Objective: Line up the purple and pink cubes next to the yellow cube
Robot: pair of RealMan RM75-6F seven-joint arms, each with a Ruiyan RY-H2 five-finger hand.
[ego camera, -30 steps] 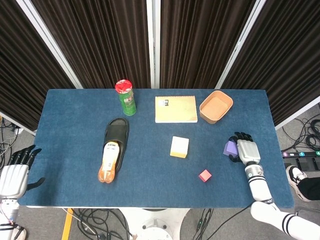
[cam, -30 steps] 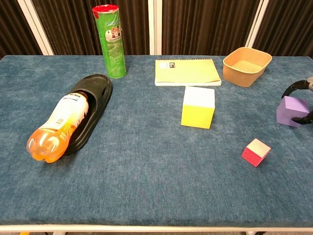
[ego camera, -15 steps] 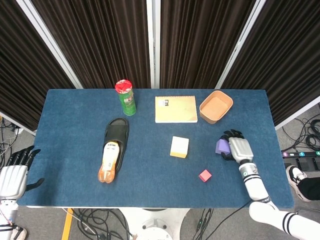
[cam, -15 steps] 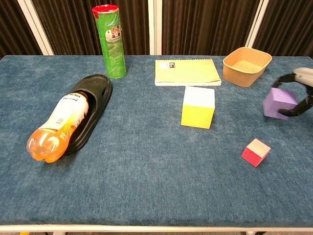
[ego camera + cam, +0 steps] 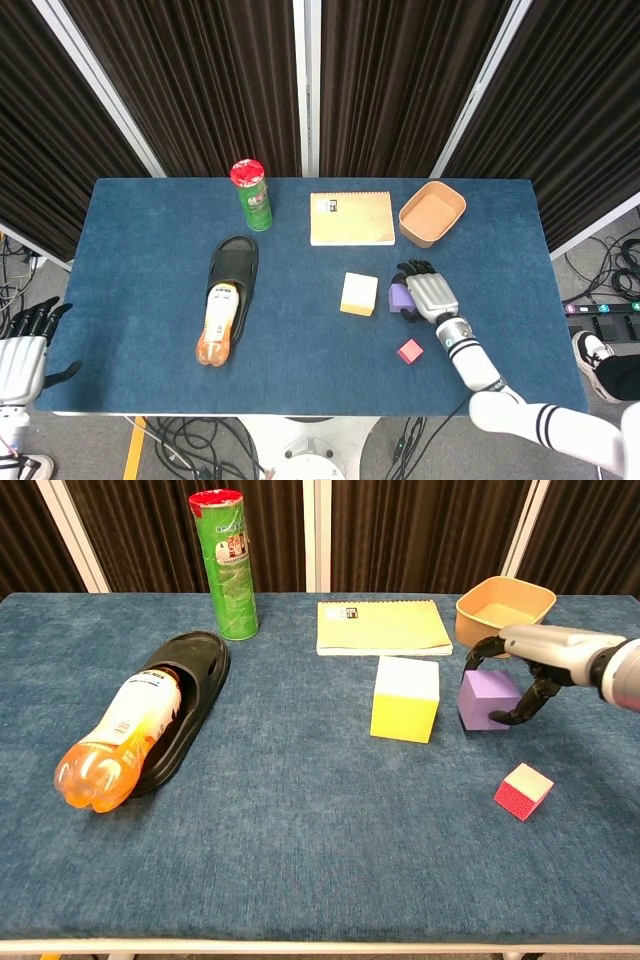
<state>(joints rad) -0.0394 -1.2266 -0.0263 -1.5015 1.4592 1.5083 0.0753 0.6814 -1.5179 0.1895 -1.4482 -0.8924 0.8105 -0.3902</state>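
Gripping the purple cube (image 5: 487,700) from its right side, the right hand (image 5: 520,670) has its fingers curled down around it, just beside the yellow cube (image 5: 405,698) at the hand's left. The pink cube (image 5: 524,790) lies nearer the bench (image 5: 300,810) front, apart from the hand. The left hand (image 5: 25,345) hangs off the bench edge, fingers apart, holding nothing.

My head camera looks steeply down, taking in the whole blue cloth-covered table (image 5: 140,230); my chest camera sits low at its near edge, closer, sharing that surface.
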